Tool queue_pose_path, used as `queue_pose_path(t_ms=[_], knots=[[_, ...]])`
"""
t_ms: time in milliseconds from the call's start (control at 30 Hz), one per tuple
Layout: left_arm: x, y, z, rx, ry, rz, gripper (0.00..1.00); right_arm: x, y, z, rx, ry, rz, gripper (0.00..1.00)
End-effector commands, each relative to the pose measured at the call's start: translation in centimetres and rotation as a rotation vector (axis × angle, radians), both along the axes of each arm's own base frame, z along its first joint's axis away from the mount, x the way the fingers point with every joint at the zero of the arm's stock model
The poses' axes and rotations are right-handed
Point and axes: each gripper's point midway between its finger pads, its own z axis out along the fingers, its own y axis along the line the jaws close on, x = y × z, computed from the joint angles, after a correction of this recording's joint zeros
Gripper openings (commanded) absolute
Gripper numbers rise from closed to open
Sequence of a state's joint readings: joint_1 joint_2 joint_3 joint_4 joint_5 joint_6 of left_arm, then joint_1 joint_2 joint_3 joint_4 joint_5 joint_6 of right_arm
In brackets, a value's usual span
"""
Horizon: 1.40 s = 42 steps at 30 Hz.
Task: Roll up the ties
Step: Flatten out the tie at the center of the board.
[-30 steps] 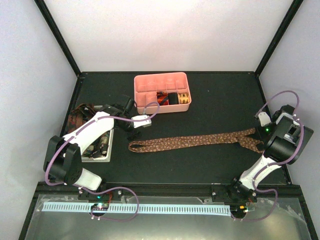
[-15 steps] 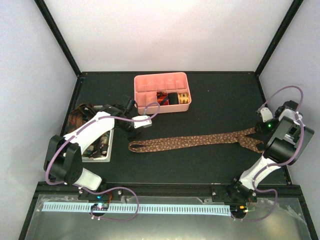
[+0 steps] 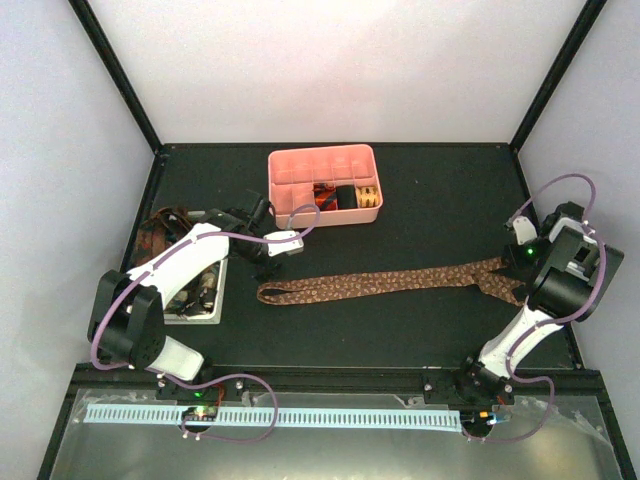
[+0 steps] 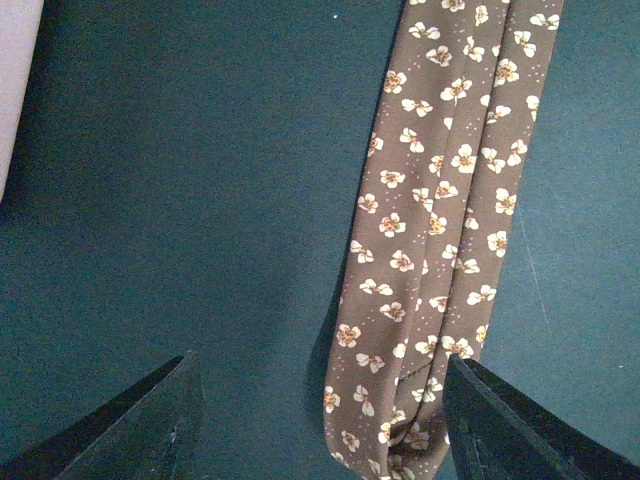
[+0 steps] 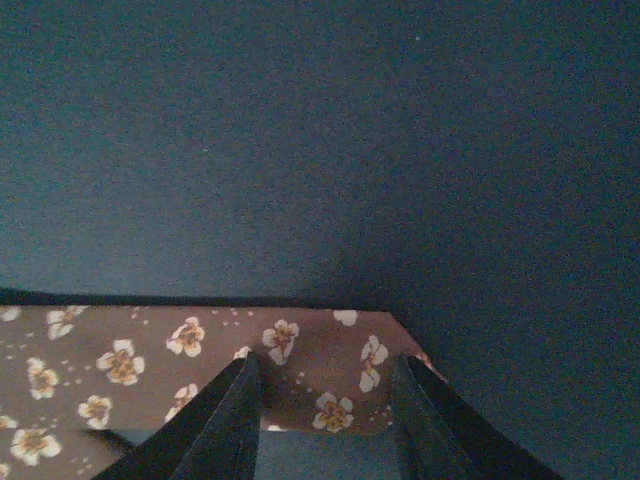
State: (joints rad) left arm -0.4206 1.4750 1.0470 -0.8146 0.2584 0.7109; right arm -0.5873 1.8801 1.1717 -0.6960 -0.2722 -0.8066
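As I checked the feeds, the brown tie (image 3: 390,283) lay flat on the table (image 3: 440,210), long axis left-right | left end effector (image 4: 318,400) apart, narrow end just inside one finger | right end effector (image 5: 322,385) apart, straddling wide tip.

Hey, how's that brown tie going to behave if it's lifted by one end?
Probably floppy: the tie lies flat and doubled over itself, so it would likely drape and trail. It looks thin, so probably light. Layers may slide apart when pinched.
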Motion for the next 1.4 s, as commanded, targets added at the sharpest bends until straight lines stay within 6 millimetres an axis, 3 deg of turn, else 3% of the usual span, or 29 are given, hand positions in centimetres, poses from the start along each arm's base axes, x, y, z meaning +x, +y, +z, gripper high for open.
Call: queue_pose_path(t_ms=[0, 100, 167, 200, 333, 433, 567, 900, 1133, 1367], knots=[[0.8, -0.7, 1.1, -0.015, -0.022, 0.004, 0.68, -0.5, -0.3, -2.2, -0.049, 0.041, 0.001, 0.37], [0.9, -0.6, 1.2, -0.013, -0.025, 0.004, 0.68, -1.3, -0.5, -3.0, -0.074, 0.075, 0.006, 0.21], [0.9, -0.6, 1.1, -0.012, -0.024, 0.003, 0.68, -1.6, -0.3, -2.4, -0.072, 0.074, 0.009, 0.05], [0.9, -0.6, 1.1, -0.012, -0.023, 0.002, 0.68, -1.6, 0.0, -1.7, -0.063, 0.065, 0.011, 0.02], [0.8, -0.6, 0.9, -0.009, -0.021, 0.001, 0.68, -2.4, 2.1, 2.6, 0.003, 0.016, 0.015, 0.02], [0.8, -0.6, 0.9, -0.012, -0.023, 0.003, 0.68, -4.1, 3.9, 3.9, 0.042, 0.015, 0.032, 0.02], [0.7, -0.6, 0.5, -0.013, -0.018, -0.001, 0.68, -6.6, 4.7, 2.1, 0.043, 0.087, 0.047, 0.02], [-0.1, -0.3, -0.5, 0.014, -0.001, -0.022, 0.69, -8.1, 1.6, -1.9, 0.017, 0.168, -0.015, 0.07], [-0.9, -1.1, -3.2, 0.095, -0.004, -0.108, 0.68, -7.3, 0.6, -2.3, -0.006, 0.144, -0.031, 0.15], [-1.7, -2.7, -5.6, 0.146, 0.035, -0.17, 0.69, -5.0, -2.1, -2.3, -0.075, 0.126, -0.029, 0.19]])
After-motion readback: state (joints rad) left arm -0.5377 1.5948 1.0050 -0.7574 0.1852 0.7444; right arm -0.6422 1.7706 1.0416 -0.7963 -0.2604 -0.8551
